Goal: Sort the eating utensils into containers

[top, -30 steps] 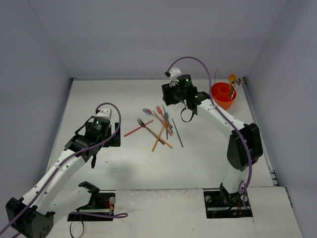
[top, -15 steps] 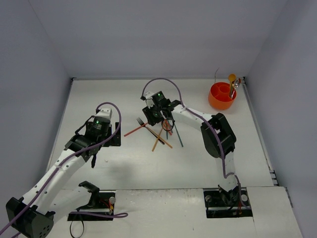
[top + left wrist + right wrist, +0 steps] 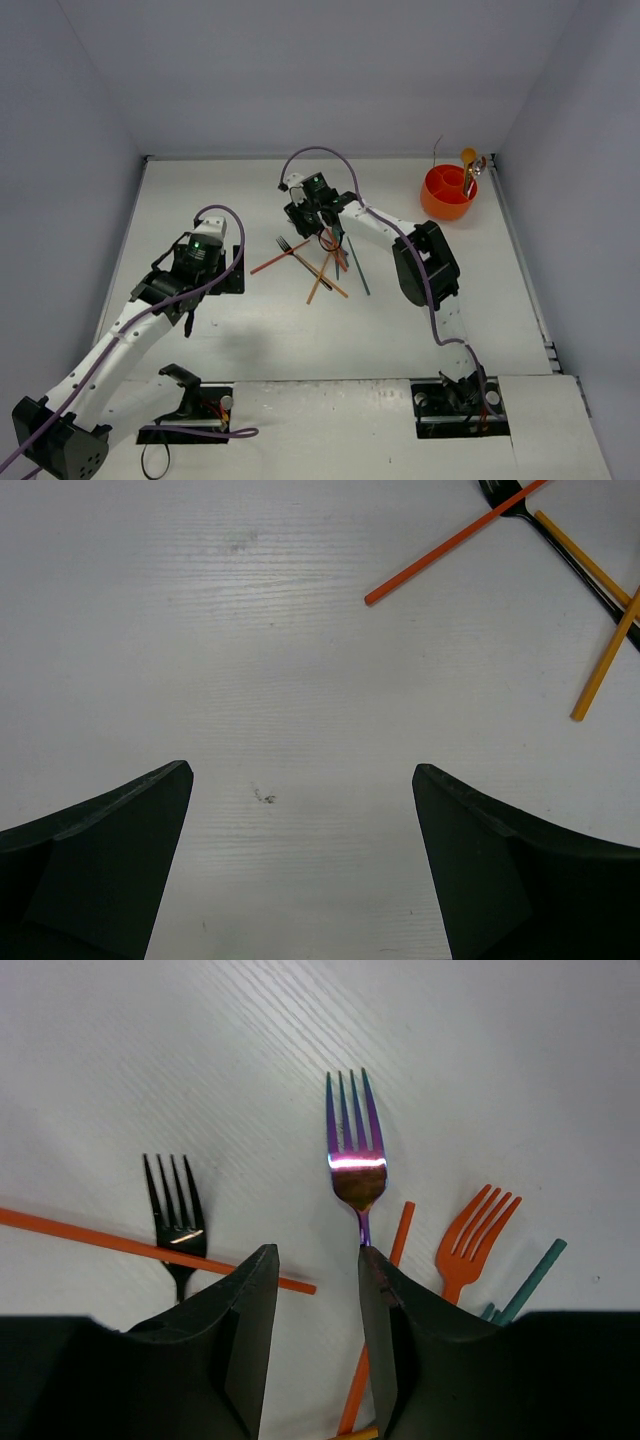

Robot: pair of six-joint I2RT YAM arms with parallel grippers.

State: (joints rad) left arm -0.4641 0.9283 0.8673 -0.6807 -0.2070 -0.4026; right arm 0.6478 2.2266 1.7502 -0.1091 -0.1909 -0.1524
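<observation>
Several utensils lie crossed in a pile point(image 3: 325, 262) at mid table. My right gripper point(image 3: 316, 218) hangs low over the pile's far end, jaws a little apart and empty point(image 3: 318, 1260). A purple iridescent fork point(image 3: 355, 1150) lies just ahead, its handle running under my right fingertip point(image 3: 385, 1290). A black fork point(image 3: 175, 1210), a long orange stick point(image 3: 120, 1245), an orange fork point(image 3: 470, 1235) and a teal stick point(image 3: 530, 1280) lie around it. The orange container point(image 3: 448, 192) stands at the far right with a gold spoon point(image 3: 468, 160) in it. My left gripper point(image 3: 300, 770) is wide open over bare table.
In the left wrist view an orange stick point(image 3: 450, 545), a black fork handle point(image 3: 565, 565) and a yellow-orange stick point(image 3: 605, 660) lie at the upper right. Walls close the table point(image 3: 200, 200) at the back and both sides. The right arm's elbow point(image 3: 425, 265) hangs over the table's right half.
My right gripper has swung left from just beyond the pile to the far end of the pile and come down low. The left arm has not moved.
</observation>
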